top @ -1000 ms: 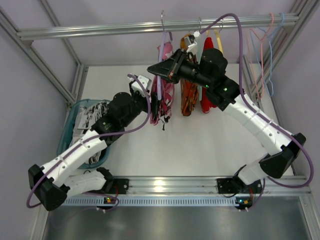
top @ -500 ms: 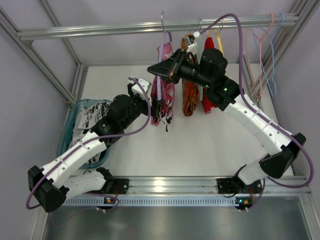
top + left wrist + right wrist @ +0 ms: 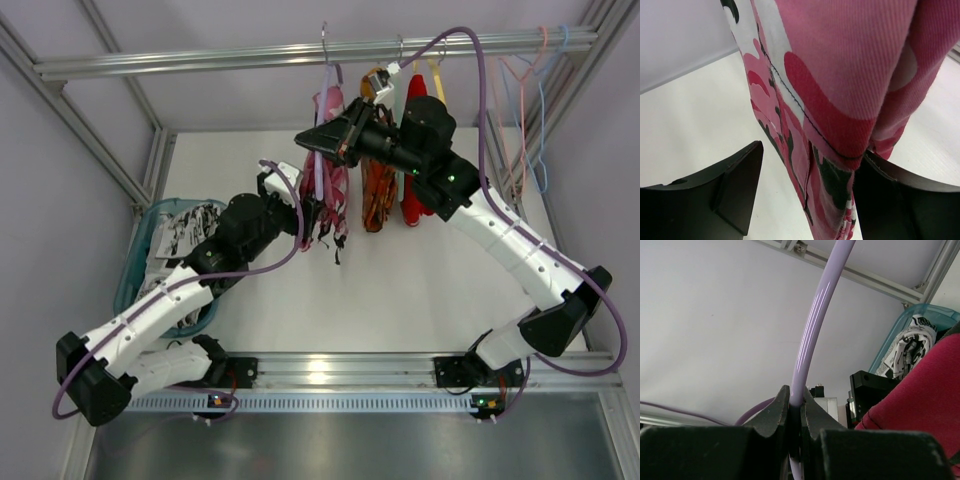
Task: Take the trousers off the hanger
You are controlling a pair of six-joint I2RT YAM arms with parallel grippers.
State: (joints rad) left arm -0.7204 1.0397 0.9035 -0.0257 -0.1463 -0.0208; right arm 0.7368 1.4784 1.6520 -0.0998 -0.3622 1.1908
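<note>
The pink camouflage trousers (image 3: 332,195) hang from the lilac hanger (image 3: 319,160) on the top rail. My right gripper (image 3: 310,140) is shut on the hanger's lilac bar (image 3: 815,325), which runs up from between its jaws (image 3: 796,407). My left gripper (image 3: 310,215) is open around the trousers' lower part. In the left wrist view the cloth (image 3: 840,75) hangs between the wide-apart fingers (image 3: 735,185), against the right one. A pink fold of the trousers (image 3: 920,405) shows at the right of the right wrist view.
An orange patterned garment (image 3: 378,195) and a red garment (image 3: 415,190) hang just right of the trousers. Empty hangers (image 3: 525,110) hang at the far right of the rail (image 3: 250,58). A teal bin (image 3: 135,265) with black-and-white cloth stands at the left.
My left gripper has shifted slightly right and nearer along the trousers, and their lower end has swung a little right. The right gripper has stayed put on the hanger.
</note>
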